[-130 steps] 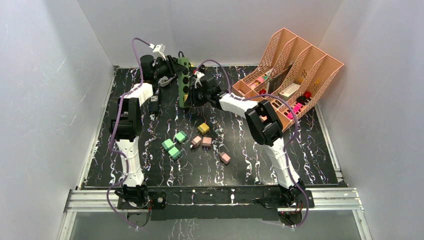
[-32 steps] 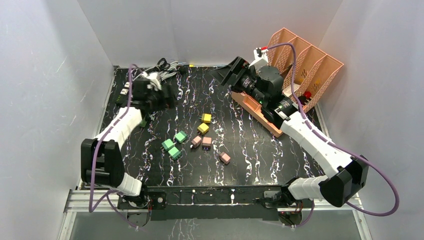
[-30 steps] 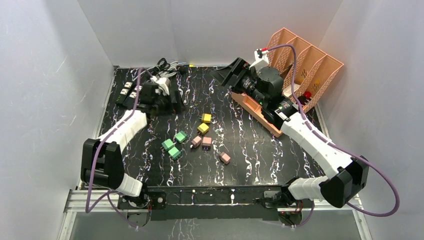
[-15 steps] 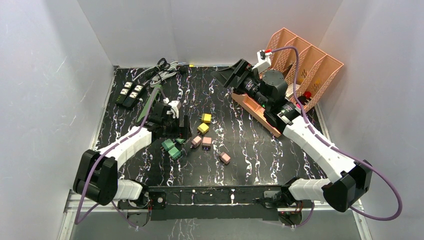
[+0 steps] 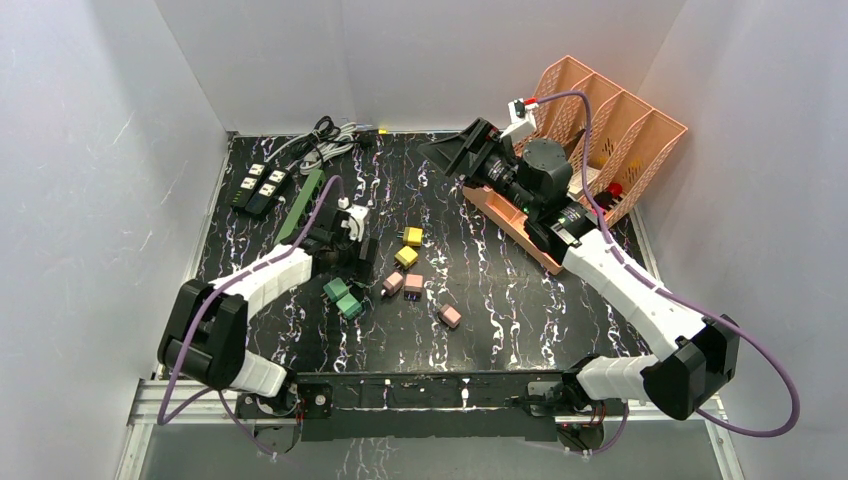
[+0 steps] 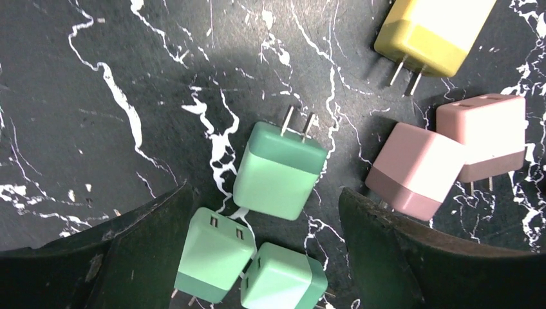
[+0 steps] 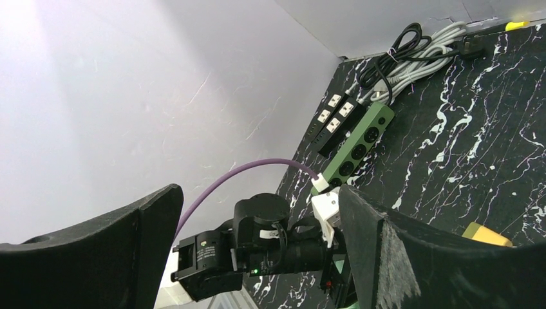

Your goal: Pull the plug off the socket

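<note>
The green socket strip (image 5: 300, 205) lies flat at the back left beside a black strip (image 5: 258, 187); in the right wrist view the green strip's (image 7: 357, 145) outlets look bare. Three loose green plugs lie on the table. My left gripper (image 5: 358, 262) hangs low over them and is open. In the left wrist view its jaws (image 6: 264, 206) stand either side of one green plug (image 6: 280, 170) with prongs pointing away, touching neither side; the other two (image 6: 214, 257) (image 6: 283, 286) lie nearer the wrist. My right gripper (image 5: 462, 152) is raised at the back, open and empty (image 7: 257, 193).
Yellow plugs (image 5: 411, 236) and pink plugs (image 5: 414, 285) lie just right of the green ones, with one pink plug (image 5: 450, 316) farther forward. An orange file rack (image 5: 600, 130) stands at the back right. Coiled cables (image 5: 330, 140) lie against the back wall.
My left arm has swung from the strips at the back left forward and down to the green plugs, and its jaws have narrowed slightly. The right arm has barely moved.
</note>
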You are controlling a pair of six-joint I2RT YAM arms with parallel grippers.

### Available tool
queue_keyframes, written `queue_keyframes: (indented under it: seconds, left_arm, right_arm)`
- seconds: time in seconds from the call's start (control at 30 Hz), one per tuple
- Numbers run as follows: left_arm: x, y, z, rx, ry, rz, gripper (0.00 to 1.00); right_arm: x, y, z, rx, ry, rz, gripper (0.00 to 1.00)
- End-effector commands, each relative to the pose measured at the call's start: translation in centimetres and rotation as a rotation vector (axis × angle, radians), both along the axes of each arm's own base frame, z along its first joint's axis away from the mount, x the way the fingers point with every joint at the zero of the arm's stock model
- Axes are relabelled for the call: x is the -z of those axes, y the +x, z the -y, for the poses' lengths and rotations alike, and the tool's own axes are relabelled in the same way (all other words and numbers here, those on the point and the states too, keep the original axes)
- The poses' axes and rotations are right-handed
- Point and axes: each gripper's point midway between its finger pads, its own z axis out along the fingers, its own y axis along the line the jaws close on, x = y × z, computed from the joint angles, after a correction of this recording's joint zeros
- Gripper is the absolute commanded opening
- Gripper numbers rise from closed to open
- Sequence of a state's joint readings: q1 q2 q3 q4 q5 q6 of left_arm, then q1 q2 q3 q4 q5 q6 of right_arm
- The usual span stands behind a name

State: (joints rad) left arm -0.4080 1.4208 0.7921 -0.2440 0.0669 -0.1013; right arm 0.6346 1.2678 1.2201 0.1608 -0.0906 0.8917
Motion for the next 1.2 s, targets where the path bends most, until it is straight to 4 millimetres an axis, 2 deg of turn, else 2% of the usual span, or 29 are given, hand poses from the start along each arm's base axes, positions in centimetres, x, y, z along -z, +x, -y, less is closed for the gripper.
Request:
queue_keyframes:
  seconds: [0.0, 0.13, 0.27, 0.47, 0.63, 0.8, 0.9, 0.93, 1.03, 1.17]
  left_arm:
    - [-0.7, 1.4, 0.1, 0.055, 0.042, 0.033, 0.80]
    - [0.0, 1.6, 0.2, 0.067, 0.055, 0.014, 0.74]
    - [0.8, 1.8, -0.1, 0.065, 0.079, -0.008, 0.57]
    - [1.0, 2.3, 0.0, 0.049, 0.084, -0.013, 0.44]
    - [0.9, 2.9, 0.0, -0.004, 0.074, -0.026, 0.39]
    - [0.1, 4.1, -0.3, -0.148, -0.026, -0.076, 0.29]
    - [-0.9, 5.0, -0.7, -0.279, -0.116, -0.109, 0.06]
    - [-1.3, 5.2, -0.8, -0.327, -0.140, -0.120, 0.02]
    - [-2.9, 6.1, -0.5, -0.455, -0.223, -0.146, 0.00]
    - [-4.5, 6.3, 0.5, -0.601, -0.330, -0.194, 0.00]
  right_arm:
    - [-2.4, -0.2, 0.1, -0.015, 0.057, 0.076, 0.98]
    - [-2.6, -0.2, -0.2, -0.031, 0.064, 0.082, 0.98]
    - [-2.4, 0.1, -0.2, -0.031, 0.074, 0.067, 0.98]
    - [-2.5, 0.1, 0.4, -0.021, 0.080, 0.074, 0.98]
    - [-2.7, -0.1, 0.8, -0.017, 0.083, 0.083, 0.98]
    - [-2.9, 0.0, 0.6, -0.028, 0.085, 0.086, 0.98]
    - [-2.9, 0.1, 0.6, -0.030, 0.087, 0.080, 0.98]
    - [-2.8, 0.1, 0.7, -0.029, 0.088, 0.077, 0.98]
    - [-2.5, 0.3, 0.9, -0.022, 0.107, 0.062, 0.98]
    - [-2.6, 0.6, 0.6, -0.040, 0.129, 0.010, 0.98]
